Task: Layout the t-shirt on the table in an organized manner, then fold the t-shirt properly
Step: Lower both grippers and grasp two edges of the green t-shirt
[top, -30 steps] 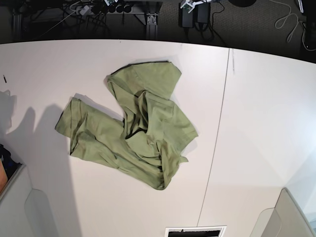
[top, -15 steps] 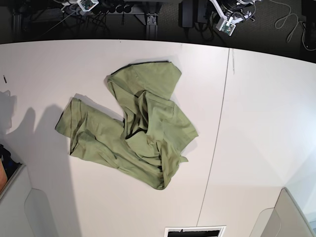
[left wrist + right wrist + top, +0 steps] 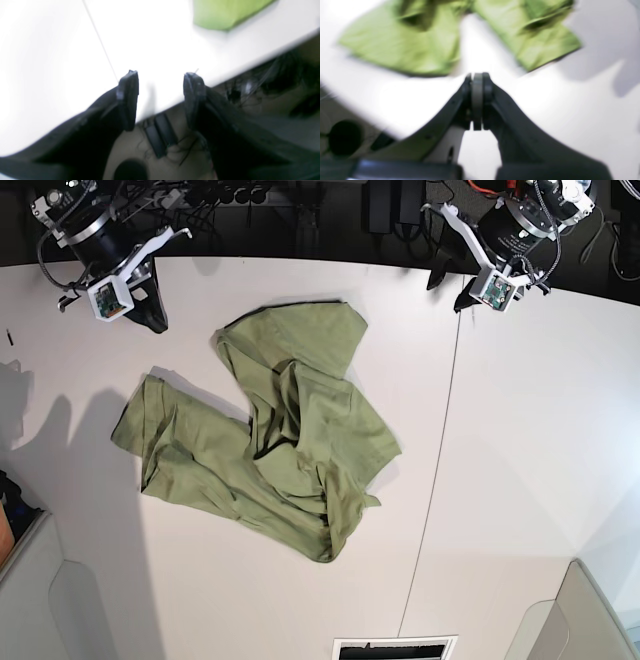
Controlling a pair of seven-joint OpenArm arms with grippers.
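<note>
The crumpled olive-green cotton t-shirt point(image 3: 265, 445) is lying bunched mid-way across the matte white panelled table point(image 3: 520, 440), its long axis running diagonally from the far hump toward the near edge. The right gripper point(image 3: 152, 318) is sitting pinched together and empty, just beside the shirt's far hump. The left gripper point(image 3: 448, 288) is standing partly open, gripping nothing, well apart beyond the seam. The right arm looks nearer for the first grab.
</note>
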